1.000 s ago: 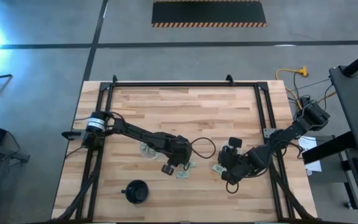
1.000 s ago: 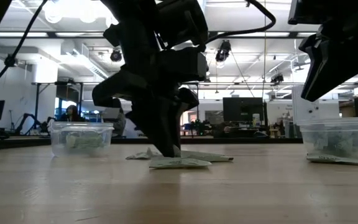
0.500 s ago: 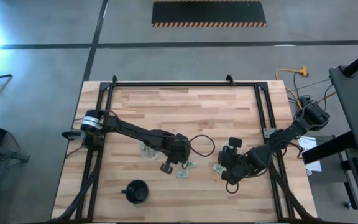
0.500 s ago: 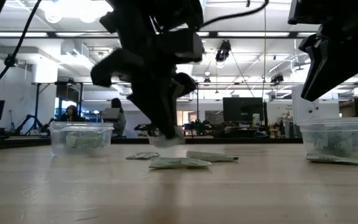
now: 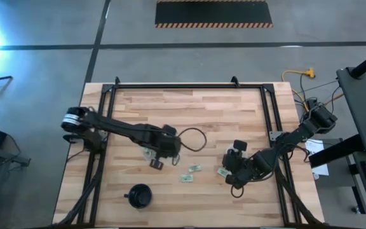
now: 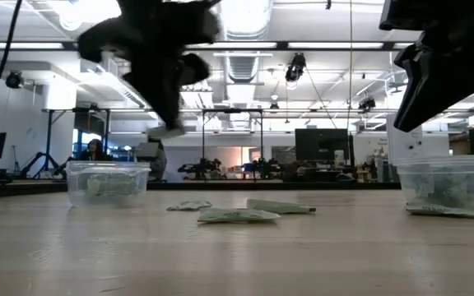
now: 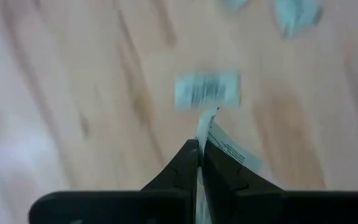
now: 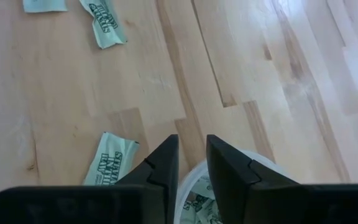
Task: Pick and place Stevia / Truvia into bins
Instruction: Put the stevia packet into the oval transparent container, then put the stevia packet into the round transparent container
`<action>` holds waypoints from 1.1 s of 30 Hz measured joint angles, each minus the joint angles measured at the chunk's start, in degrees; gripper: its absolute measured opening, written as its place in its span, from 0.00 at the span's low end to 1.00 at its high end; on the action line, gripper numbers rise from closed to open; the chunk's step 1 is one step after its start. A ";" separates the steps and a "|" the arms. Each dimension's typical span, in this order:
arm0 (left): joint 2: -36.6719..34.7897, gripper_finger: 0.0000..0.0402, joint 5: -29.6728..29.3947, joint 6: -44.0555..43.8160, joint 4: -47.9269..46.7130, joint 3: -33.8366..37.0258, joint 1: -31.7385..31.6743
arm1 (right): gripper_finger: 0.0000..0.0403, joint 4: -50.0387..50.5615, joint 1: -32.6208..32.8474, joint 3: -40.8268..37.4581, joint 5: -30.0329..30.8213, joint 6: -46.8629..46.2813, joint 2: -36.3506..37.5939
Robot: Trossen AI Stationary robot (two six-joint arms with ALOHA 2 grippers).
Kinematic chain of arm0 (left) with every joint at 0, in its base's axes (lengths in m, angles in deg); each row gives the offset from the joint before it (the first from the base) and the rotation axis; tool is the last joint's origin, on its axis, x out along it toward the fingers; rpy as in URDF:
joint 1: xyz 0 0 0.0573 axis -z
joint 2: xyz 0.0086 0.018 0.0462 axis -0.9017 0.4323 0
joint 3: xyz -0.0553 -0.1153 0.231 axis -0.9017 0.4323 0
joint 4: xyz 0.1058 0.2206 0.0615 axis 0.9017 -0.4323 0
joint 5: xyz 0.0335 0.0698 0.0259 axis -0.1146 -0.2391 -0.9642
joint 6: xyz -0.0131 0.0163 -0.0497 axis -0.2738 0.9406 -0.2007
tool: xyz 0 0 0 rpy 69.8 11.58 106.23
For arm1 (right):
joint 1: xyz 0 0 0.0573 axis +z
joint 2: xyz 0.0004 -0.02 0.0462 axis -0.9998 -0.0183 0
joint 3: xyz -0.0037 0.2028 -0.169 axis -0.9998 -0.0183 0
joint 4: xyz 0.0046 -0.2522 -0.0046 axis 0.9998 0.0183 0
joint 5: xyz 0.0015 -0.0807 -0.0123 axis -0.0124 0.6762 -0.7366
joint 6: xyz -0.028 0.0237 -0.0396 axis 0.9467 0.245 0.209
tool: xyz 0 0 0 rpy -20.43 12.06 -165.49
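- Left gripper [image 7: 199, 163] is clenched on one packet [image 7: 219, 144] by its edge, lifted clear of the table [image 5: 189, 114] — near the left bin [image 6: 108, 182].
- Loose packets [image 5: 190, 173] lie at six o'clock of centre.
- Right gripper [image 8: 191, 163], fingers narrowly parted and empty, hovers over the right bin [image 8: 211, 200].
- Likely light, limp paper — pinch an edge firmly.

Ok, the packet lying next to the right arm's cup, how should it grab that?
Probably from straight above, the right gripper pinching the packet across its narrow width at mid-length: it lies flat on the table, so no side offers an edge. Mind the cup close beside it. The left gripper holds another packet.
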 joint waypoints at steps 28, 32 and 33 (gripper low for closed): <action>-12.08 0.27 -3.80 -11.71 1.72 19.38 -1.86 | 0.18 -13.41 -0.15 -0.08 -1.90 9.09 0.00; -13.12 0.32 -3.57 -12.11 2.15 17.82 -1.75 | 0.18 -13.60 -0.15 -0.09 -6.51 9.00 0.00; -13.54 0.33 -3.56 -12.12 2.72 17.42 -1.75 | 0.18 -13.90 -0.15 -0.09 -7.29 8.95 -0.06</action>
